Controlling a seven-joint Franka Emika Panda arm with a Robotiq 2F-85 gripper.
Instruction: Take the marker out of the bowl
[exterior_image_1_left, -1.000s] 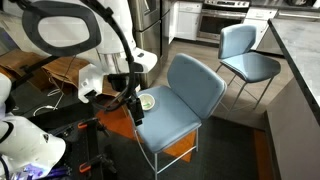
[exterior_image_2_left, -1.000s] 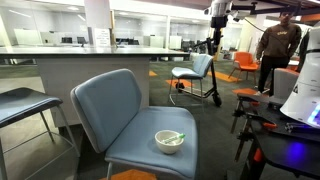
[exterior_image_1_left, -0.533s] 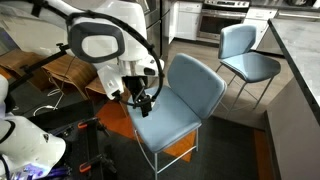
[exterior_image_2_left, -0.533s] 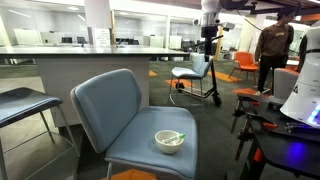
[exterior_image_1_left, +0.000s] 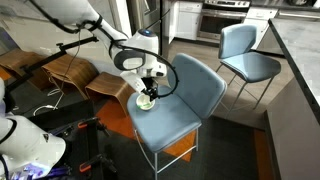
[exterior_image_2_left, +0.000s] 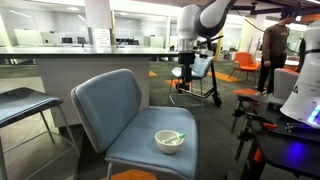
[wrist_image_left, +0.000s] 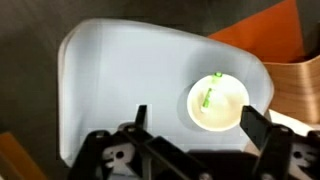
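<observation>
Grey-blue padded chair seat carries the small round white bowl near its front edge, with the thin green marker lying inside, untouched. Black Robotiq gripper hangs above, empty, jaws spread apart. Descent, grasp and lift are all left to do.

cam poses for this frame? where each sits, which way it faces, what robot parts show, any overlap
Exterior view: high, looking down on the chair; shows arm and gripper over the bowl.
Exterior view: low, near seat height, facing the chair front; arm and gripper show above the bowl.
Wrist view: straight down on the seat; open gripper fingers along the bottom edge.
Shared: all three show chair and bowl; marker lies in the bowl.
</observation>
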